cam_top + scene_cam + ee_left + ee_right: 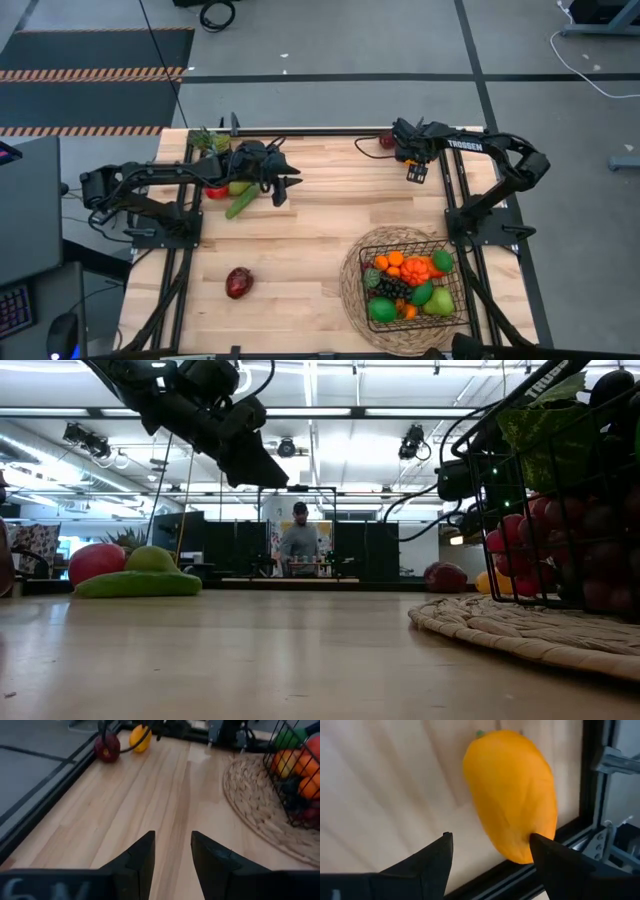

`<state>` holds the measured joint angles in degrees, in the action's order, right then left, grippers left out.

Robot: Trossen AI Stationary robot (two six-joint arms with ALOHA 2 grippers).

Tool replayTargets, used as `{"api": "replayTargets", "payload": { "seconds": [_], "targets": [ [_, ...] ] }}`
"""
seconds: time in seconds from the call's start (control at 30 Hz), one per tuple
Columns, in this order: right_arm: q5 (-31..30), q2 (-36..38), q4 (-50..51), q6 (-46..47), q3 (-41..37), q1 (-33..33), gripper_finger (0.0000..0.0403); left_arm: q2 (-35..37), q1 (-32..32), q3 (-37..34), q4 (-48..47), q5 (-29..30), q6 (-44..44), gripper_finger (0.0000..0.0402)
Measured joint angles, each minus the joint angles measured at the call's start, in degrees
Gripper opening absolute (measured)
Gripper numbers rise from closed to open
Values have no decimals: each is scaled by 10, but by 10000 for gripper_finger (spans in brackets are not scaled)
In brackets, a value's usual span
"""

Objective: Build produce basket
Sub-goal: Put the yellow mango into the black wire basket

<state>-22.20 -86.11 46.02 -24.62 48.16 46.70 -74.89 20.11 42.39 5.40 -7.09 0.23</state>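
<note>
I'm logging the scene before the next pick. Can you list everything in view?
basket: one, black wire, near right, on the mat
mat: one, tan, under the basket
produce in basket: many, orange, green, dark
mango: one, orange, far right edge
dark red fruit: two, one near left, one at the far edge right of centre
cucumber: one, green, far left
person: one, beyond the table
left gripper: open, empty
right gripper: open beside the mango

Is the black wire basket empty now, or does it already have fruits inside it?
Partly full. The wire basket on the woven mat holds a pile of orange, green, red and dark produce, though other pieces lie outside on the table.
</note>
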Motion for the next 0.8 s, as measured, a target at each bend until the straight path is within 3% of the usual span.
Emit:
{"api": "replayTargets", "payload": {
  "seconds": [0.27,0.8],
  "targets": [
    [-23,0,-27,36,-13,0,268,0,-20,0,19,0,4,132],
    [2,0,-66,41,-13,0,268,0,-21,0,23,0,5,132]
  ]
}}
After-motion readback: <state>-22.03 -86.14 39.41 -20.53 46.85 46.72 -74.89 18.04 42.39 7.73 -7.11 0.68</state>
